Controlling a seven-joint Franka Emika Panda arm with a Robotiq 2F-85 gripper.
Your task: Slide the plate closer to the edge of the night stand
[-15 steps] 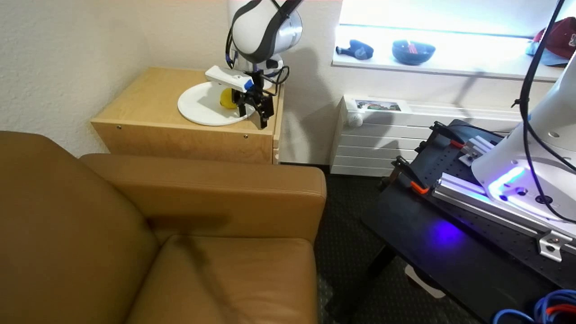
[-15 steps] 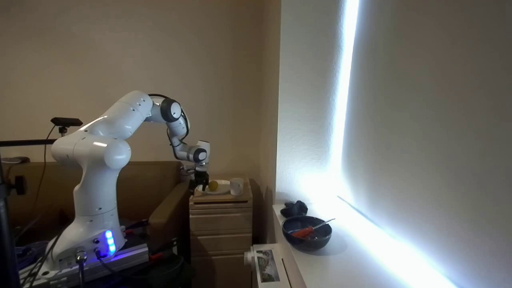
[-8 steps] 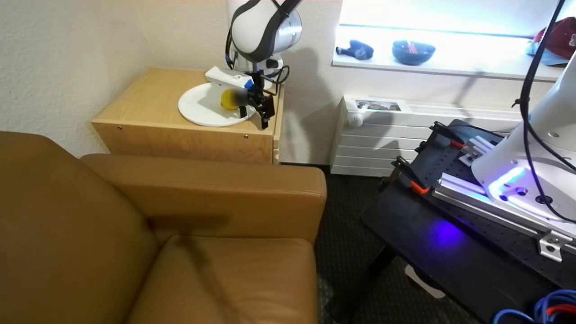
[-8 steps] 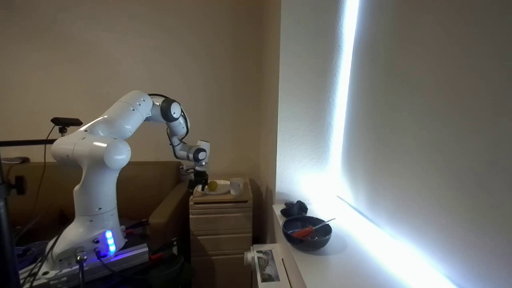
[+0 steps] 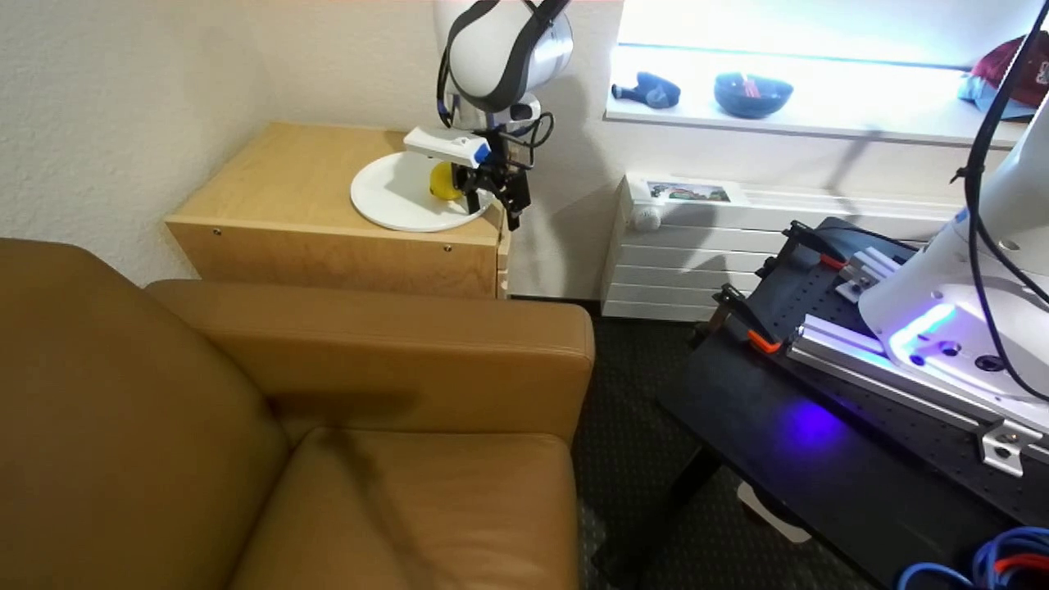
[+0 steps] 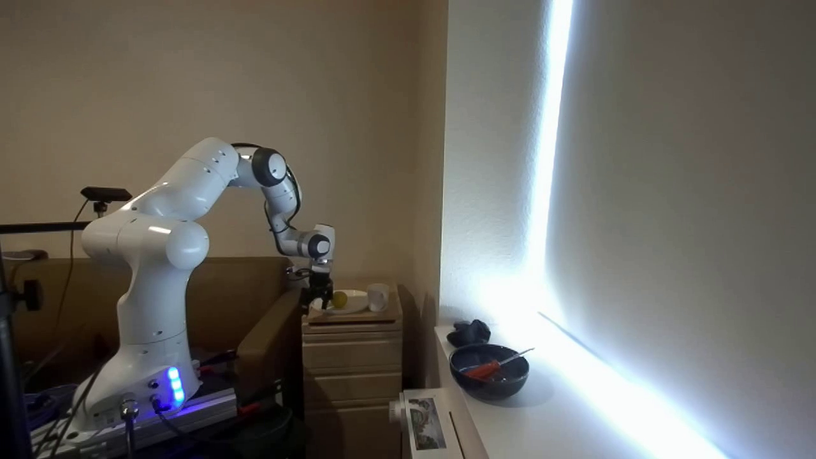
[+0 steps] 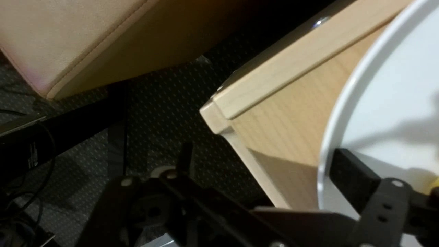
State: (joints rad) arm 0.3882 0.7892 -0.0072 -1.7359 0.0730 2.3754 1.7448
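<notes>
Pale walls (image 5: 123, 139) meet in a corner behind a light wooden surface (image 5: 279, 176), which stands beyond the armrest of a brown leather seat (image 5: 377, 336). On that surface we find the plate (image 5: 385, 190), round, flat and white, lying near one corner; in the wrist view we see a bare strip of wood between its rim and each of the two edges that meet there. A yellow fruit (image 5: 442, 182) sits on the plate, and in an exterior view a white mug (image 6: 378, 298) stands just beside it, though we cannot tell whether plate and mug touch.

We have the gripper (image 7: 264, 154) pointing down with its fingers (image 7: 349, 175) spread wide. One finger stands inside the plate's rim; the other hangs past the edge of the surface, above dark carpet (image 7: 161, 113). Whether the inner finger presses against the rim, we cannot make out.

From its blue-lit base (image 5: 942, 283) on a black stand (image 5: 754, 410), the white arm (image 6: 185, 191) arches up and over to the plate. Coiled blue cable (image 5: 987, 557) shows near the stand. Along the wall we see a white radiator (image 5: 688, 270) with a small picture (image 5: 692, 192) on its top, and on the window sill (image 5: 860, 90) a dark bowl (image 6: 491, 390) holding a red-handled screwdriver (image 6: 488, 370), a dark bundle (image 5: 656, 90) near it, and a dark red cap (image 5: 1016, 70) well apart.
</notes>
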